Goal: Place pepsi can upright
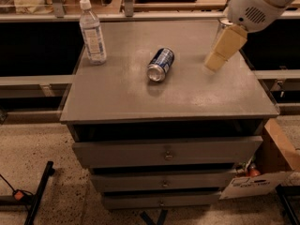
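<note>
Camera view: pepsi can [160, 64], laid on its side at the middle of the desk [140, 102], judged light, thin-walled and slick, best taken across the blue barrel at mid-length; hand [219, 53], held over the desk's right part, well apart from the can, its opening not to be told.
</note>
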Available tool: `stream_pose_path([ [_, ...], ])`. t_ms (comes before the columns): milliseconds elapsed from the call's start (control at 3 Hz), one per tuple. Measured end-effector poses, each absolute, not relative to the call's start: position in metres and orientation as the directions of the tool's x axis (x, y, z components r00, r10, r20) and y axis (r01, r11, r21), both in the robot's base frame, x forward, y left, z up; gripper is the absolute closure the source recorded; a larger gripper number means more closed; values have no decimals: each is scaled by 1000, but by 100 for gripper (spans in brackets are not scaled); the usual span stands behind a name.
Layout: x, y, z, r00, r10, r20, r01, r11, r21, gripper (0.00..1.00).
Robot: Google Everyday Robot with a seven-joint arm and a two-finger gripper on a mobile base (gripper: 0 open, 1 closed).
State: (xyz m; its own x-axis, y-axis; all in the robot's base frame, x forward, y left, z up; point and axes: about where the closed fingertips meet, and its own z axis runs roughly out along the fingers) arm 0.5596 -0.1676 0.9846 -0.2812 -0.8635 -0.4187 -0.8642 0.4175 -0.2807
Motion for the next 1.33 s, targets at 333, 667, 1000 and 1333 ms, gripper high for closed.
stream_pose_path([
  [333,598,-145,981,-389,-810,-438,-803,531,-269,0],
  [667,599,-140,980,-448,-769,-456,-774,589,-232,0],
  [1000,598,-140,980,-448,-768,-457,-774,589,-232,0],
  [1333,600,-135,974,-454,-754,-474,-782,592,-193,0],
])
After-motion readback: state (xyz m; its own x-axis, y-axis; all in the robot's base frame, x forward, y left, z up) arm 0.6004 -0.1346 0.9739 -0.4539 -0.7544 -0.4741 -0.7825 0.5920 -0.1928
